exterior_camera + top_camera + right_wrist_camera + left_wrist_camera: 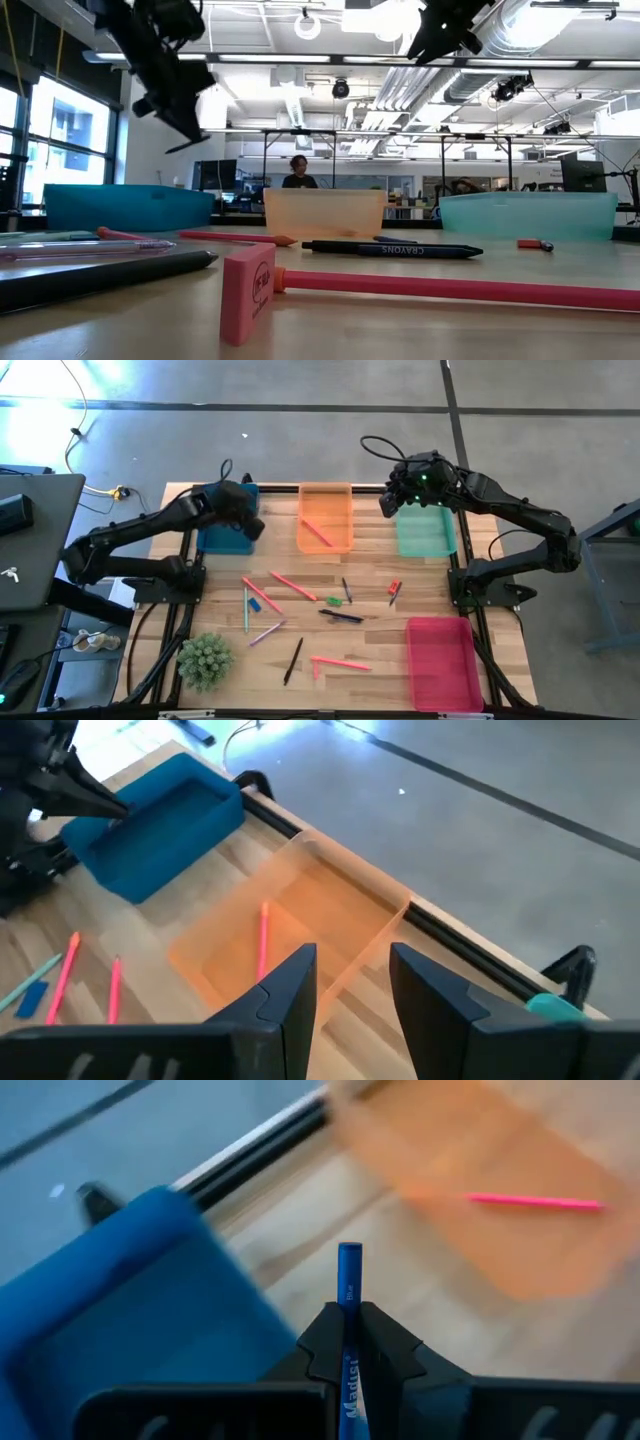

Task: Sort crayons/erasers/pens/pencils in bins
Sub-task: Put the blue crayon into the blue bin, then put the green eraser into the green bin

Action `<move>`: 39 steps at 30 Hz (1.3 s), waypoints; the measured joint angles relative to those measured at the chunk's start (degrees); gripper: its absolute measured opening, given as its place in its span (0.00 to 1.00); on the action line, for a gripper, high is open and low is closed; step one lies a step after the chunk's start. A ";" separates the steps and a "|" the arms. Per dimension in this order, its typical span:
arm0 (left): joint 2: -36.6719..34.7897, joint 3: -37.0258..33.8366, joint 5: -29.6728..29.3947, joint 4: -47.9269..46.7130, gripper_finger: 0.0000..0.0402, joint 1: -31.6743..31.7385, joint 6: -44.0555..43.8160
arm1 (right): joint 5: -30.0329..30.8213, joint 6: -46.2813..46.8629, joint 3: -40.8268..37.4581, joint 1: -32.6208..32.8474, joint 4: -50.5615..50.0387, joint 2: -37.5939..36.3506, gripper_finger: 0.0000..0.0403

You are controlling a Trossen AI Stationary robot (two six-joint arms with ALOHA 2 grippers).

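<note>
The left claw (350, 1342) is clamped on a blue crayon (349, 1275) that sticks out past its fingertips (lettering runs along the stick), and it hangs above the dark blue bin (226, 520) at the far left of the wooden surface (370, 570). The right claw (352, 982) has its fingers apart with nothing between them, and it hovers at the far edge of the surface between the orange bin (326, 517) and the teal bin (425, 532). The orange bin holds one salmon-pink stick (317, 532), lying at a slant. The red-pink bin (438, 660) sits well apart from the others, at the near right corner. Scattered across the middle of the surface are more pink sticks (292, 586), a dark crayon (340, 616), a black pen (293, 660) nearer the front edge, a small blue eraser (254, 603), a small green eraser (333, 601) and a red-orange eraser (394, 587). A spiky green plant (205, 660) stands at the near left corner. In the low view a pink block eraser (248, 292) stands closest to the camera, touching the end of a long pink stick, and a person (298, 172) shows in the room behind the orange bin.
</note>
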 joint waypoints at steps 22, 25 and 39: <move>17.36 -0.06 -1.69 -0.31 0.01 13.57 2.26 | 1.34 4.71 0.00 0.83 -1.75 0.00 0.30; 17.93 -0.06 -2.02 0.00 0.01 14.35 2.83 | 1.31 6.43 -0.24 2.40 -1.66 0.02 0.30; 17.93 -0.04 -0.39 0.35 0.16 14.92 3.70 | 1.42 13.08 -0.44 13.94 -4.06 1.94 0.30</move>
